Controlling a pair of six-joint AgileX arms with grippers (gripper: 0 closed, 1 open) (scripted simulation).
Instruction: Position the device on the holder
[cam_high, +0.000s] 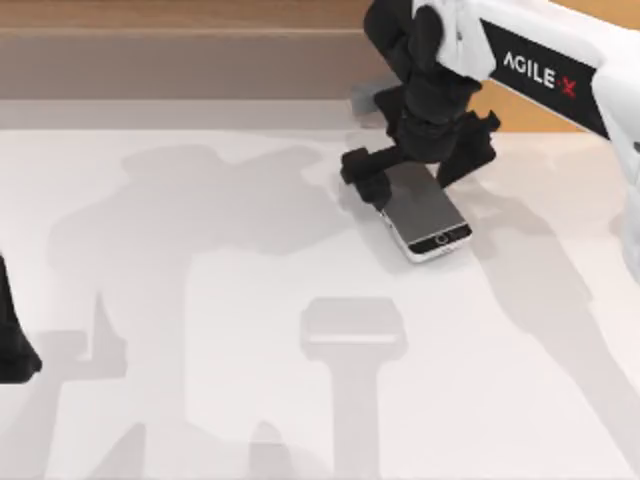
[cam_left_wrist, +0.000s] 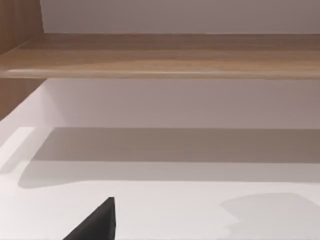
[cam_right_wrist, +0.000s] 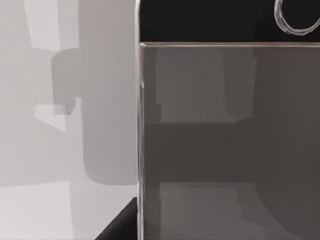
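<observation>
Though my right gripper straddles the smartphone, whether it clamps stays hidden.

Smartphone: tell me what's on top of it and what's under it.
The right gripper hangs over the smartphone, covering its far end; its fingers straddle that end. Under the phone is the white table. Whether the fingers touch it is hidden.

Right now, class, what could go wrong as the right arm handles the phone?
The right hand straddles only the far end of the phone, so the phone could pivot or slip when lifted. The pale holder blends into the white table, so placement could miss. The left hand is parked at the left edge.
</observation>
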